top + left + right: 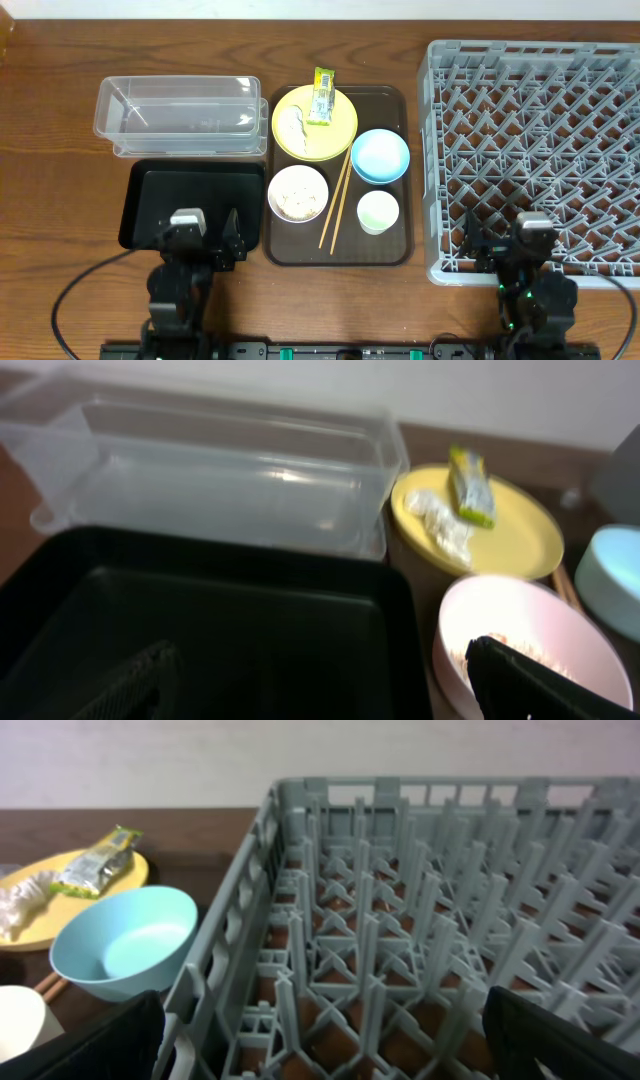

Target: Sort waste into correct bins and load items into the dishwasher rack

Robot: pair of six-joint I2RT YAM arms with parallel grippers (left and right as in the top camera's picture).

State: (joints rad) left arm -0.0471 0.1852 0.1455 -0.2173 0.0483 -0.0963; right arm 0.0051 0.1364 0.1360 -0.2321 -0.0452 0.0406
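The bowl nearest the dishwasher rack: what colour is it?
The bowl is light blue, seen best in the right wrist view.

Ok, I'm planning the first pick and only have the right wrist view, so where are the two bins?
Observer: The clear tub and the black tray sit left of the brown serving tray, with the tub behind the black tray.
Operator: Any dish I'm missing?
Observer: A white bowl holding rice scraps, in front of the yellow plate.
Operator: And the chopsticks?
Observer: The chopsticks lie loose on the serving tray, between the white bowl and the pale cup.
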